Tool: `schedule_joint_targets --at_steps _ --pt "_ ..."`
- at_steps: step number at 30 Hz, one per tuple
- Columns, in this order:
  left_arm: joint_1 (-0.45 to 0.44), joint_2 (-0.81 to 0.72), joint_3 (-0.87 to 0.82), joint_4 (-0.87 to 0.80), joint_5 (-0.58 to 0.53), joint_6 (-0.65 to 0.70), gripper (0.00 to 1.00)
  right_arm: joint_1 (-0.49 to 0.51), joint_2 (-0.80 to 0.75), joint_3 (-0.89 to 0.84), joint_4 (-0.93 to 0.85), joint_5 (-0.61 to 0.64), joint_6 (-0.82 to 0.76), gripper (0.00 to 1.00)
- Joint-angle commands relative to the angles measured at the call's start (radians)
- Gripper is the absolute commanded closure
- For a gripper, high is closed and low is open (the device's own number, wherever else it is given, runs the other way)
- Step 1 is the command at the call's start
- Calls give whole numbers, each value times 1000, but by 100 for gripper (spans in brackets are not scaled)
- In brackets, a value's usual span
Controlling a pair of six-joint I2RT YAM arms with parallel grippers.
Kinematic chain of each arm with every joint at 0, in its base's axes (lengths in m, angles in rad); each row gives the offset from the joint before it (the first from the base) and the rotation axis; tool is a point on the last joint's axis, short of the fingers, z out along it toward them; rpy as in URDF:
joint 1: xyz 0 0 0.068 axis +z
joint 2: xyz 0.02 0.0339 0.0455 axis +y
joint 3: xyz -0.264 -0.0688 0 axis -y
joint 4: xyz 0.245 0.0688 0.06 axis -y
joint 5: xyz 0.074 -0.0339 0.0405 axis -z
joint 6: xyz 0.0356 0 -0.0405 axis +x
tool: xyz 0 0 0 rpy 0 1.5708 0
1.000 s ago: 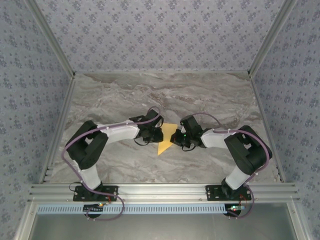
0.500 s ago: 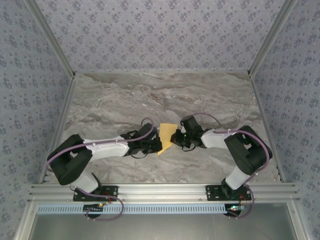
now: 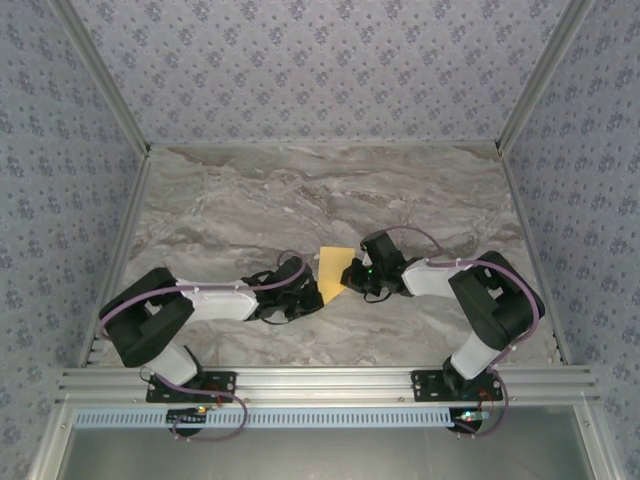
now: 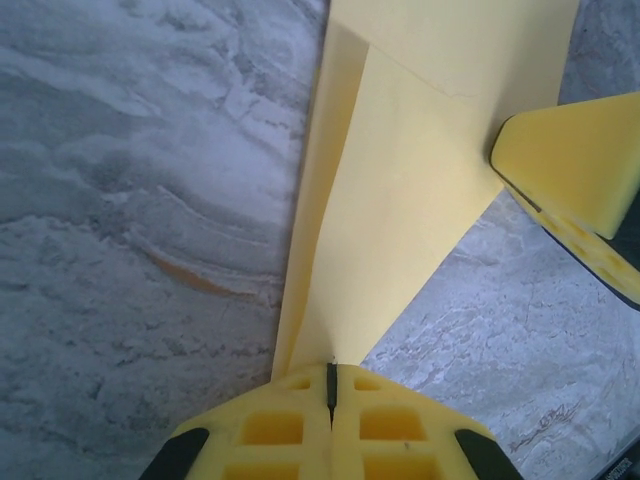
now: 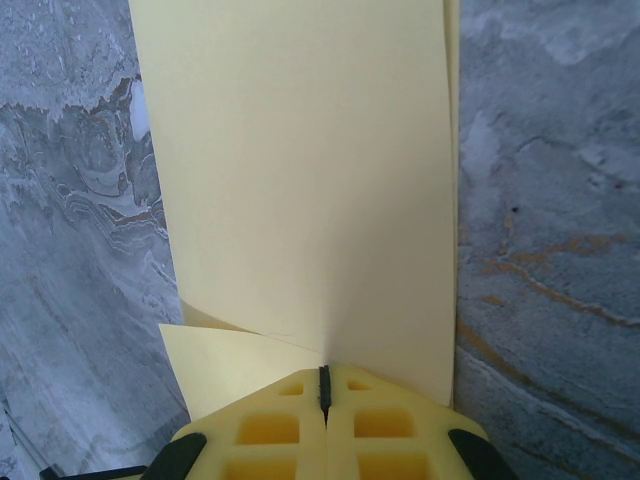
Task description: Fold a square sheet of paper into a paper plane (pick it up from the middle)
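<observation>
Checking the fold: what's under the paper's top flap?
A lower layer of the paper peeks out at its edges, on the marble table. Anything under the middle is covered.

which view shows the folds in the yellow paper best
Left wrist view: the paper is close, with its layered edges and diagonal fold clear. The right wrist view shows one flat layer with a flap peeking out at lower left. In the top view it is a small, distant yellow patch.
</observation>
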Motion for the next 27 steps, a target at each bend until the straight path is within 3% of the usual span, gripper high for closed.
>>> schedule_joint_targets --at_steps 1,18,27 --pt "-6 4 -3 -39 1 -29 100 -4 6 -17 -98 46 -16 100" --pt "-27 -38 -71 -127 32 -52 100 -11 39 -13 -180 111 -12 100" --pt "-24 -125 9 -181 28 20 100 -12 40 -8 -173 99 -10 100"
